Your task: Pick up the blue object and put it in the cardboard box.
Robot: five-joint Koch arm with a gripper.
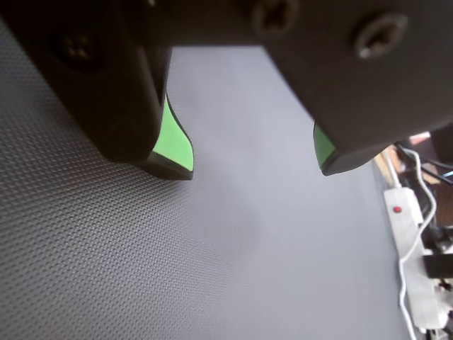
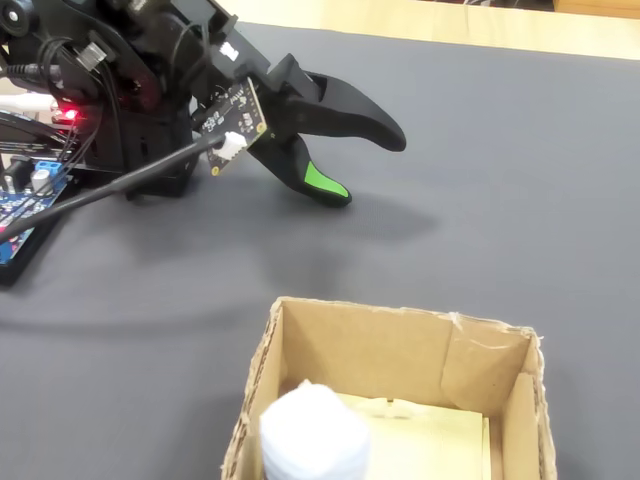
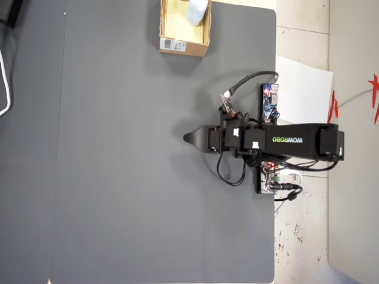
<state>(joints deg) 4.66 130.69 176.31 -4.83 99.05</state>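
Your tool (image 1: 255,159) is spread wide and empty: in the wrist view the two black jaws hang apart with bare grey mat (image 1: 233,241) between them, and the green pads (image 1: 173,142) on their inner faces have nothing against them. In the fixed view the tool (image 2: 375,165) sits low over the tabletop (image 2: 500,180), upper jaw reaching out, lower jaw tipped down with its green pad nearly at the mat.

The blue object (image 2: 312,432) is inside the cardboard box (image 2: 400,355), a pale, almost white lump standing against the box's left wall as that view shows it, on the yellowish floor. From overhead you see the same: the blue object (image 3: 197,10) sits at the right side of the cardboard box (image 3: 182,45), up at the top edge of the mat, white label on the box's near outer side.

Your tool (image 3: 190,138) is well apart from the box there, near the middle of the mat, pointing left. The arm (image 3: 284,141) stretches back to the right edge, with a blue circuit board (image 3: 270,102) just beside it. In the wrist view a white power strip (image 1: 405,219) with a red switch lies off the mat at right.
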